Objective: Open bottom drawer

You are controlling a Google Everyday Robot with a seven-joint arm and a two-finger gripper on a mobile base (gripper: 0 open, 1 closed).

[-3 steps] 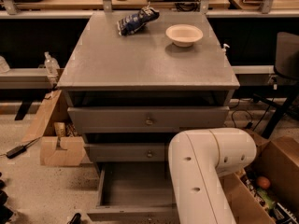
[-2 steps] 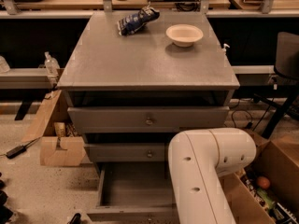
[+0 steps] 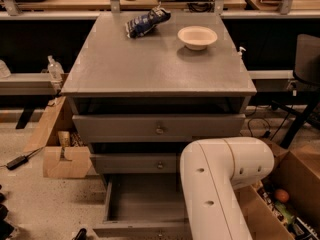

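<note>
The grey cabinet (image 3: 150,64) has three drawers. The bottom drawer (image 3: 142,201) stands pulled out toward me, its empty inside showing and its flat front (image 3: 130,230) at the lower edge of the view. The middle drawer (image 3: 132,163) and the top drawer (image 3: 120,128) are shut. My white arm (image 3: 220,179) reaches down in front of the cabinet's right side and covers the right part of the bottom drawer. My gripper is out of view, below the frame or behind the arm.
A white bowl (image 3: 197,36) and a blue snack bag (image 3: 146,21) lie on the cabinet top. A cardboard box (image 3: 62,159) stands on the floor to the left, another box (image 3: 300,179) with clutter to the right. A black chair (image 3: 306,59) stands at the right.
</note>
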